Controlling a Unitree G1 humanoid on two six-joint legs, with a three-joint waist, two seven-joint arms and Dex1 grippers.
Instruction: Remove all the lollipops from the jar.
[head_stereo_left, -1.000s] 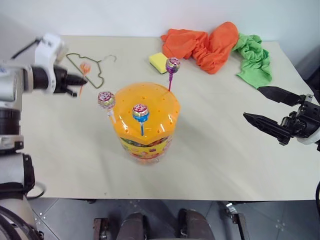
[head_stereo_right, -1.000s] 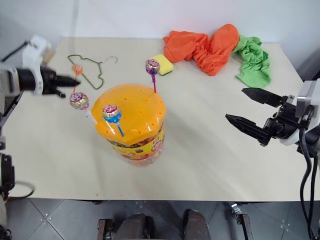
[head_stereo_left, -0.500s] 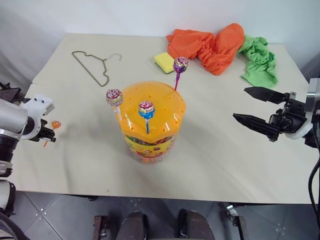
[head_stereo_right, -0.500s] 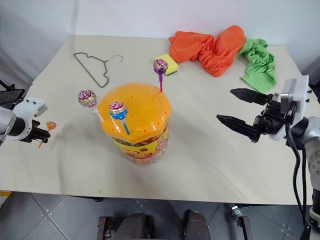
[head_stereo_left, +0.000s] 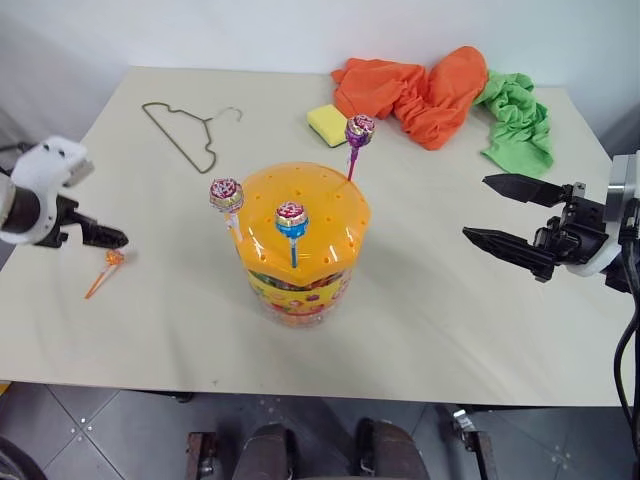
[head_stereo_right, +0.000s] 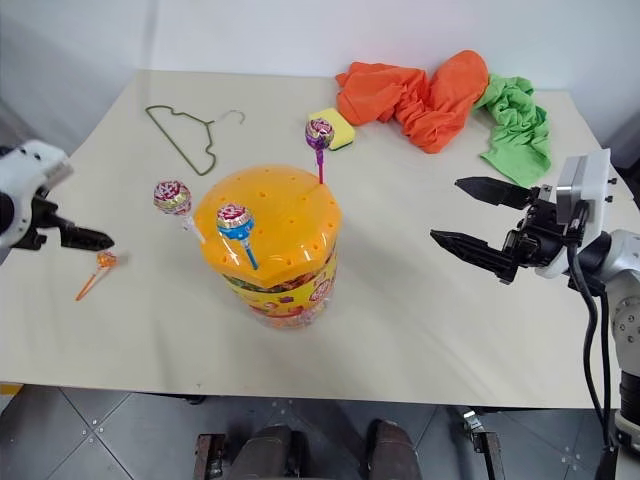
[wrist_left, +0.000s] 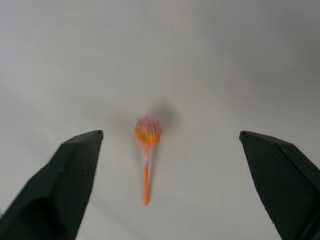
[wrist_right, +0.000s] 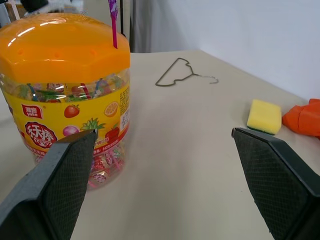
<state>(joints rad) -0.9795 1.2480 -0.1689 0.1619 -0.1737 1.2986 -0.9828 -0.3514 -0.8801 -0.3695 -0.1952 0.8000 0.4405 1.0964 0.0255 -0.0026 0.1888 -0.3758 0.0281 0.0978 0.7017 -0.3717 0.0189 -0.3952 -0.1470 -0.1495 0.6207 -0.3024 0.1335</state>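
- Left eye view: the jar (head_stereo_left: 303, 245) stands near the middle of the table (head_stereo_left: 430, 330), toward its front edge. Three lollipops stand with their sticks in the holes of its orange lid: one on a purple stick (head_stereo_left: 359, 131) at the back, one on a white stick (head_stereo_left: 226, 194) at the left, one on a blue stick (head_stereo_left: 291, 217) at the front. A fourth, the orange-stick lollipop (head_stereo_left: 107, 266), lies flat near the table's left edge, apart from the jar.
- We judge these sweets light and small, with hard heads under slippery wrappers and thin, stiff sticks. The bare stick just above the lid looks like the best place to pinch, pulling straight up so the jar does not tip.
- The left claw (head_stereo_left: 108, 240) hangs just above the lying lollipop, tilted down toward the table, with its fingers spread and nothing in them.
- Right eye view: the right claw (head_stereo_right: 476, 222) is held level over the table's right side, pointing toward the jar and well apart from it, with its fingers wide and empty. A wire hanger (head_stereo_right: 187, 134), a yellow sponge (head_stereo_right: 334, 127) and orange and green cloths (head_stereo_right: 440, 93) lie along the back edge.
- Left wrist view: the released lollipop lies on the bare table between the two spread fingers (wrist_left: 65, 185), touching neither.
- Right wrist view: the jar's label side faces the open fingers (wrist_right: 55, 190), with the purple stick rising from the lid.
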